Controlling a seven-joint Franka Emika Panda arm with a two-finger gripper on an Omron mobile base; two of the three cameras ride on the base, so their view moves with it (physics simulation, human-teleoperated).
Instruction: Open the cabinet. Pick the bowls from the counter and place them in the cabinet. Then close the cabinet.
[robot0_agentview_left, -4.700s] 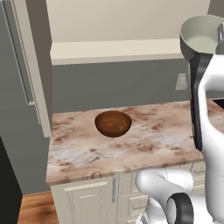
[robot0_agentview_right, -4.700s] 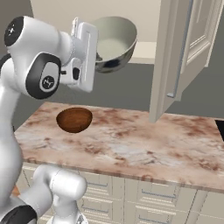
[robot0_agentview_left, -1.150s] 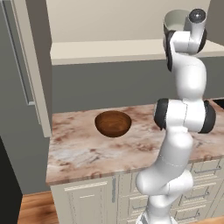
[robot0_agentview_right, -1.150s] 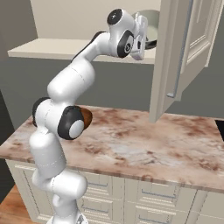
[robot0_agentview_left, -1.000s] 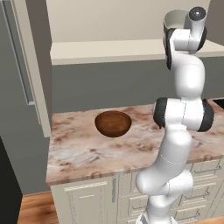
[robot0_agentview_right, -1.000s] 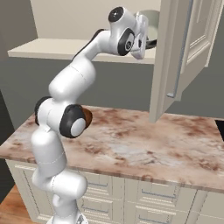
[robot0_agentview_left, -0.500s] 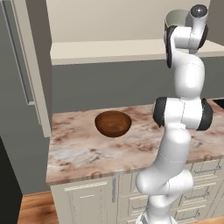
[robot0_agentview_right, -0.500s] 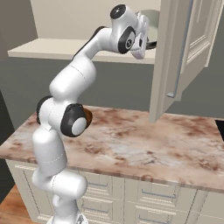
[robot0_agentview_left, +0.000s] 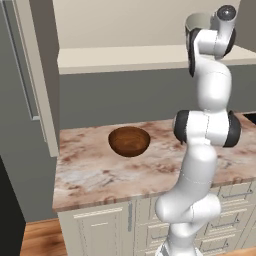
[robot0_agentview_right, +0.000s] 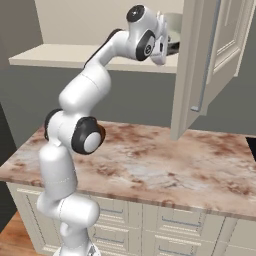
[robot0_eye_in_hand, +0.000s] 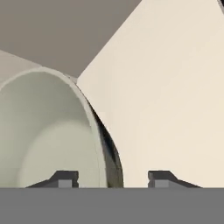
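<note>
One pale grey-green ceramic bowl (robot0_eye_in_hand: 48, 131), stiff, smooth and breakable, sits rim between the parted gripper (robot0_eye_in_hand: 111, 177) tips; glossy reddish-brown wooden bowl (robot0_agentview_left: 129, 141) waits at ten o'clock on the table (robot0_agentview_left: 95, 175).

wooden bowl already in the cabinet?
No. In the left base view the wooden bowl sits on the counter, below the cabinet.

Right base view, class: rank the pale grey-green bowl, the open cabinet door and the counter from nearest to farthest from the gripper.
1. Pale grey-green bowl: right at the gripper, up at the cabinet shelf.
2. Open cabinet door: just to the right.
3. Counter: well below.
</note>
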